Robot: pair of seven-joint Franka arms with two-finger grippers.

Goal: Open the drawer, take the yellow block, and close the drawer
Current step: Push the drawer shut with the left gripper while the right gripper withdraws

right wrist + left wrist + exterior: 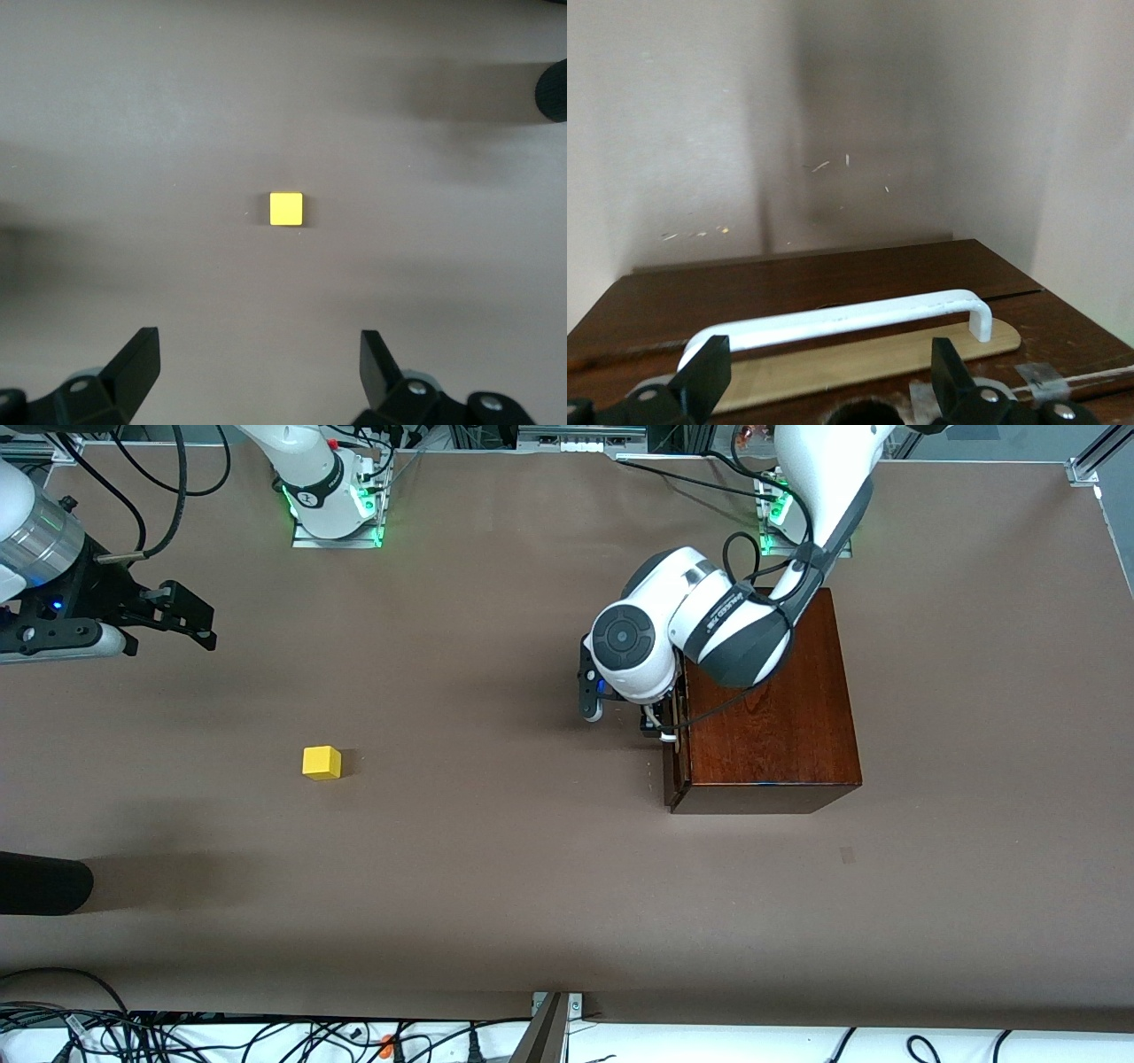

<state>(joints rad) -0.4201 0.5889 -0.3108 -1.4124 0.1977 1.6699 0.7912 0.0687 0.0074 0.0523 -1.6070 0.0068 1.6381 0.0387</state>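
1. Reddish-brown polished wood forms the box (771, 717), which stands on the brown table (496, 868) toward the left arm's end. The left arm's white wrist hides much of its top and its face toward the right arm's end.
2. Drawer (675, 766): only a thin dark strip of its front shows in the front view, nearly flush with the box. Whether it is fully shut cannot be told. In the left wrist view its white handle (842, 317) sits on a pale plate.
3. Left gripper (653, 722): in front of the drawer, at the handle, largely hidden in the front view. The left wrist view shows its fingers (702, 376) spread wide apart, just short of the handle, gripping nothing.
4. Yellow block (322, 763): on the bare table, well apart from the box, toward the right arm's end.
5. Right gripper (199, 624): up over the table near the right arm's end, its arm cut off by the edge of the front view. Its fingers (133, 367) are spread and empty, with the block (286, 208) lying on the table below them.
6. Black rounded object (40, 883): cut off at the front view's edge; unidentifiable.
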